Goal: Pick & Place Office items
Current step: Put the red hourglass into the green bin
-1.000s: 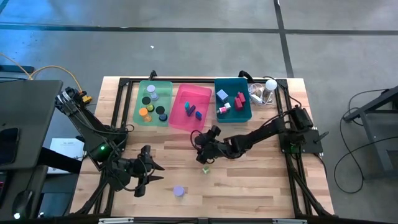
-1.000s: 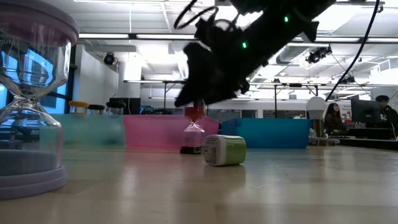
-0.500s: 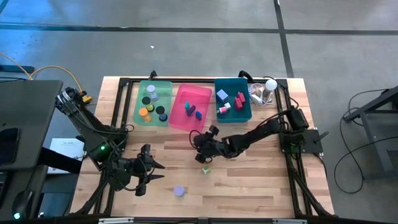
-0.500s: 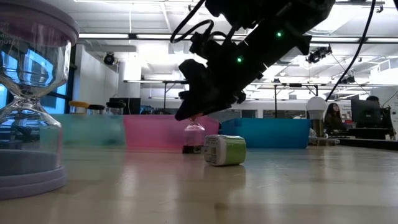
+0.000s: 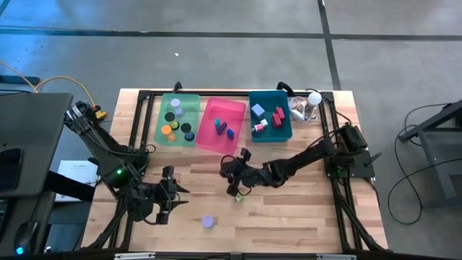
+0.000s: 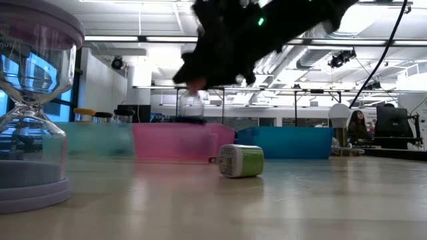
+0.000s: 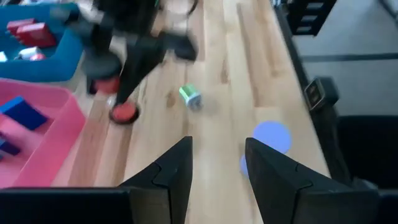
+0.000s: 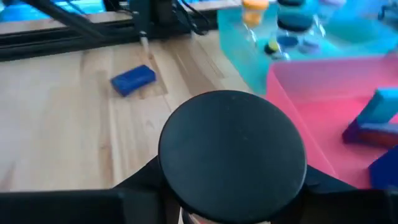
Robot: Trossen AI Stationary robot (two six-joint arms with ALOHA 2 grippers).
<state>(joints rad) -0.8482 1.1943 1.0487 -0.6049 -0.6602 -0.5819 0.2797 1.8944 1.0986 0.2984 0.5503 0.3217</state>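
My right gripper [image 5: 232, 175] is shut on a small sand timer [image 6: 191, 105] with round black end caps, above the table's middle, just in front of the pink bin [image 5: 222, 124]. In the right wrist view its black cap [image 8: 233, 148] fills the middle. A green and white block [image 5: 238, 196] lies on its side on the wood nearer and to the right of the timer. A lavender sand timer [image 5: 208, 222] stands on its base toward the near edge. My left gripper [image 5: 173, 199] hovers open at the near left, nothing between its fingers [image 7: 177, 168]. My right gripper pinches the small sand timer between its two fingers [image 8: 142, 182], one on each side just behind the black cap [image 8: 231, 118]; the cap hides the exact place. The fingers come slanting down from the table's right. The timer hangs tilted, clear of the table.
A green bin [image 5: 177, 119] with discs, the pink bin and a teal bin [image 5: 271, 115] with blocks line the far edge. A white ball-topped clear gadget [image 5: 310, 101] stands at the far right. A blue block [image 8: 132, 80] lies on the wood near the frame rail.
My right gripper has taken hold of the small sand timer, which stood on the table, and lifted it clear, going up and a little toward the table's left. The timer now hangs tilted beyond and to the left of the green and white block, which has stayed put.
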